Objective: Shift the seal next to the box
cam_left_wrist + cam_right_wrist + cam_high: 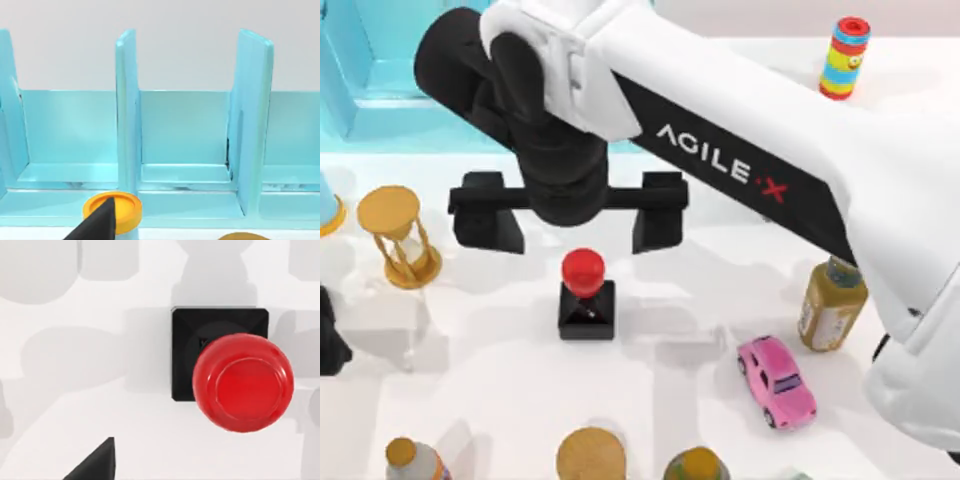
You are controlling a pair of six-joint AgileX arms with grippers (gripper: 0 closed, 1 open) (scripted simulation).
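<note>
The seal [586, 295], a black square block with a glossy red knob, stands upright on the white table near the middle. It appears again from above in the right wrist view [235, 380]. My right gripper [570, 225] hovers just behind it, open, its two black fingers spread wide with nothing between them. One fingertip [95, 462] edges into the right wrist view. The box [380, 90] is light blue and sits at the back left; its divided compartments [185, 130] face the left wrist camera. My left gripper [328, 340] sits at the table's left edge.
A wooden hourglass [400, 235] stands left of the seal. A pink toy car [777, 380] and a tan bottle [832, 305] stand to the right. A striped stacked toy [845, 57] is at the back right. A bottle [412, 460] and round-topped items [590, 455] line the front edge.
</note>
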